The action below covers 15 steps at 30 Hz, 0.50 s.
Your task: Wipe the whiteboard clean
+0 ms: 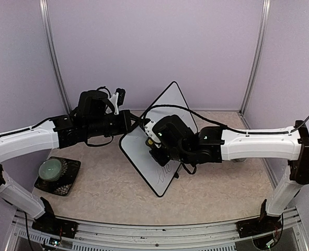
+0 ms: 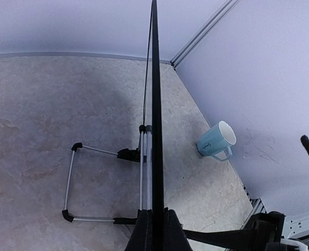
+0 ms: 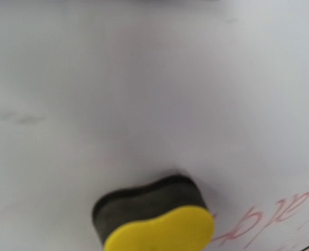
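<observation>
Standing up off the table [image 1: 102, 196] near its middle, the whiteboard [image 1: 171, 102] appears from above as a slanted diamond, one corner toward the back wall and one toward the arms. The left jaws are closed on its black frame at the left edge. In the left wrist view the board [image 2: 155, 104] is seen edge-on as a thin dark line running up from between the clamped fingers. A wire stand [image 2: 70, 178] with black feet rests on the table on its back side.

The right jaws are closed on a yellow eraser [image 3: 159, 225], whose dark felt face is pressed against the white surface. From above, the eraser [image 1: 150, 141] shows as a small yellow spot at the tip of the right arm, over the middle of the board. Handwriting [image 3: 269, 219] lies just right of the eraser in the right wrist view and looks reddish there. From above it sits on the lower part of the board [image 1: 164, 172], nearest the arms. The surface above the eraser looks mostly clean, with faint grey smudges.

A pale blue mug [image 2: 217, 141] stands upright by the wall. A pale green dome [image 1: 52, 168] sits on a black mat at the left of the table.
</observation>
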Motion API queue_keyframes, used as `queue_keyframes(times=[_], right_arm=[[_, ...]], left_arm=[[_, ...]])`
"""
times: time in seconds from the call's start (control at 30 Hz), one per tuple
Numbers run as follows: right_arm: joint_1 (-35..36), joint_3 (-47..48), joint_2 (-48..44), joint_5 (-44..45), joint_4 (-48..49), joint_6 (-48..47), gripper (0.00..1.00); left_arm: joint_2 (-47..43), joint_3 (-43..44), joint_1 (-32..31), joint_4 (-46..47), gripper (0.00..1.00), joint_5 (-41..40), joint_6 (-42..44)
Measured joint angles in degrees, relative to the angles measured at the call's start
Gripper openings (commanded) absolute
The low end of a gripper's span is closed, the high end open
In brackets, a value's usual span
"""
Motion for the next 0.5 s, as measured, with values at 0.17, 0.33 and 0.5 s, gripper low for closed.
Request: queue_keyframes(times=[0.17, 0.33, 0.5], right_arm=[[-1.55, -0.61, 0.87, 0.39, 0.66, 0.07, 0.00], [-2.45, -6.16, 0.57, 0.63, 1.95, 1.75, 0.00], [-3.45, -13.18, 0.17, 0.00, 1.44, 3.56, 0.00]], left_arm=[[-0.31, -0.39, 0.04, 0.11, 0.00, -0.13, -0.02], [-0.55, -0.72, 0.17, 0.09, 0.00, -0.33, 0.04], [-0.55, -0.72, 0.15, 0.20, 0.00, -0.11, 0.02]])
